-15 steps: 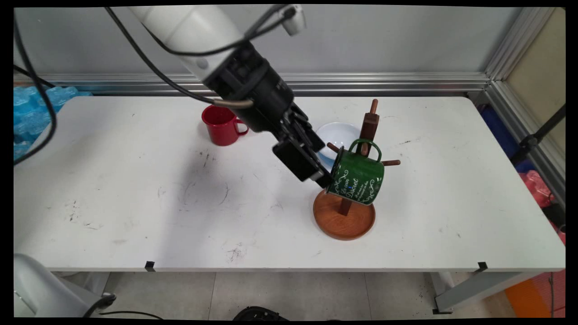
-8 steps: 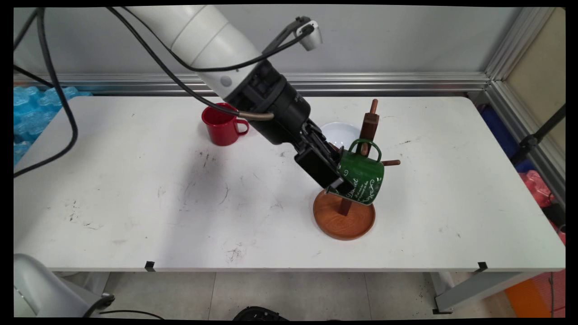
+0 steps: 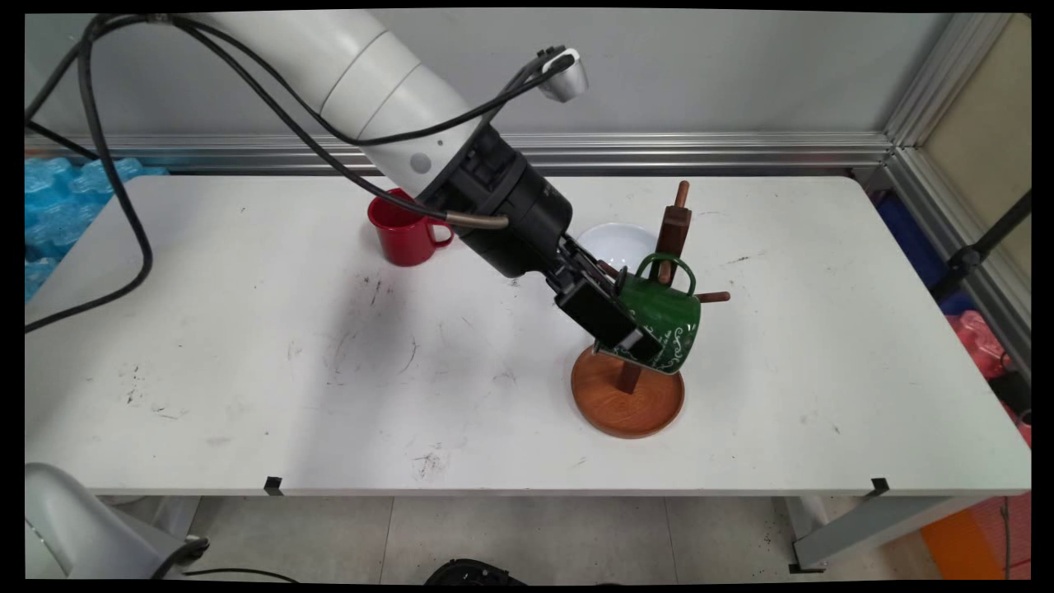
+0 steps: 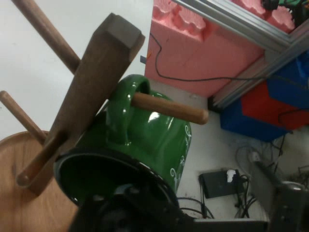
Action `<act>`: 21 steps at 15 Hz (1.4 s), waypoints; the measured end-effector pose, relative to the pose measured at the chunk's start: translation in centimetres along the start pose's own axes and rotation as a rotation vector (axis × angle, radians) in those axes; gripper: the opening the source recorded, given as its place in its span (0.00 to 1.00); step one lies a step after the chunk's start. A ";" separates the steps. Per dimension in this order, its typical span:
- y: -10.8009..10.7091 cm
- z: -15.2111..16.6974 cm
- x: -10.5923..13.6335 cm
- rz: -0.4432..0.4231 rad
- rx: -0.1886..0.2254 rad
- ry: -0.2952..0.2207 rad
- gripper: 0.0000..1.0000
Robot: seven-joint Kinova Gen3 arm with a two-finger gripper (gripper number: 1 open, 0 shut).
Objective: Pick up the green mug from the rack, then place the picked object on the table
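Note:
A green enamel mug (image 3: pixel 673 315) with white lettering hangs by its handle on a peg (image 4: pixel 169 108) of the wooden mug rack (image 3: pixel 672 224). The mug is tilted, its mouth facing left and down over the rack's round base (image 3: pixel 630 405). My gripper (image 3: pixel 636 328) is at the mug's rim and looks open, with one finger (image 3: pixel 624 331) lying along the outside of the near wall. In the hand view the green mug (image 4: pixel 154 137) fills the middle. Its dark mouth sits right above the gripper's linkage (image 4: pixel 130 205).
A red mug (image 3: pixel 403 232) stands upright at the back, left of the arm. A white bowl (image 3: pixel 619 241) lies behind the rack. Blue foam (image 3: pixel 49 206) is off the table's left end. Other pegs of the rack stick out to the right and the upper left.
The arm has moved right and down towards the rack. The gripper went from just left of the green mug to over its rim. The mug still hangs on its peg.

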State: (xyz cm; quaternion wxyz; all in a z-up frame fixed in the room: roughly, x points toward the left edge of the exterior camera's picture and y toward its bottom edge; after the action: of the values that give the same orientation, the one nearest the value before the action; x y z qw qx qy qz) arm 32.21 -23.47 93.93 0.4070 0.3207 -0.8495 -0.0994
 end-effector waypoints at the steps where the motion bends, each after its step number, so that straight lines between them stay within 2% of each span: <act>1: 0.0 0.1 -0.1 -0.006 -0.003 0.004 0.00; 10: -0.4 0.1 -0.8 -0.034 -0.008 0.014 0.00; 21: 1.4 -0.6 -1.2 -0.031 -0.048 0.011 0.00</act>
State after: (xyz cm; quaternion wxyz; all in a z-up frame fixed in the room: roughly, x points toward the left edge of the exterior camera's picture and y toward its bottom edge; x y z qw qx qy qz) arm 32.54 -21.59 94.17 0.4175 0.3244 -0.8397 -0.1242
